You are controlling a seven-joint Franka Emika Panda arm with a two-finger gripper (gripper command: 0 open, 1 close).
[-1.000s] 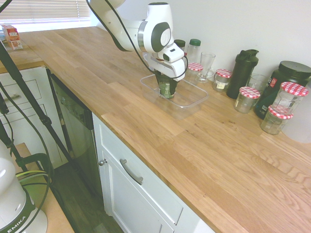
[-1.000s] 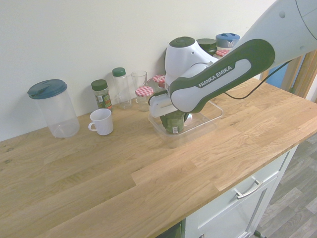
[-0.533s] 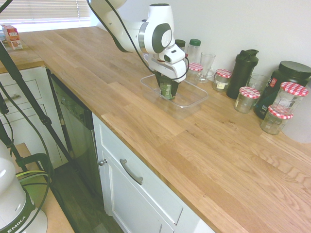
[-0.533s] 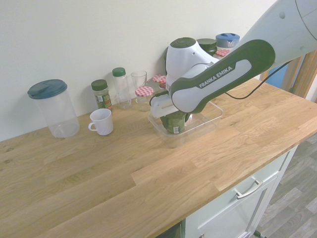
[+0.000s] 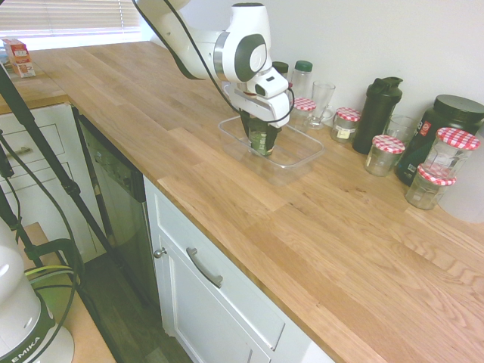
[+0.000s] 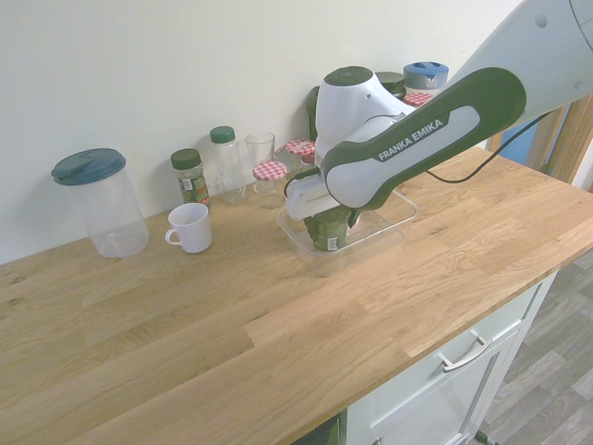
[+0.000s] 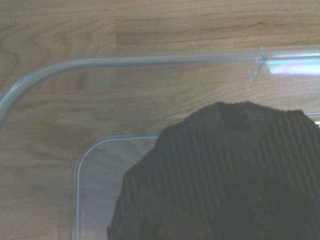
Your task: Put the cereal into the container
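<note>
In the first exterior view, the cereal jar (image 5: 262, 142) is seen upright within the rim of the clear plastic tray (image 5: 301, 163), between the dark fingers of the gripper (image 5: 261, 138), which is pointed downward. The fingers are set on either side of the jar, but whether it is gripped or already released cannot be told. Jars with red-and-white checkered lids (image 5: 384, 156) are ranged near the wall, with a black shaker bottle (image 5: 376, 115) among them. In the second exterior view, the jar's green label is shown low inside the tray, and its upper part is hidden by the gripper. A white mug (image 6: 190, 228) is placed well apart from the tray, near a lidded plastic pitcher (image 6: 108, 204). In the wrist view, a dark, ridged, blurred shape (image 7: 220, 180) is seen over a rounded corner of the tray.
</note>
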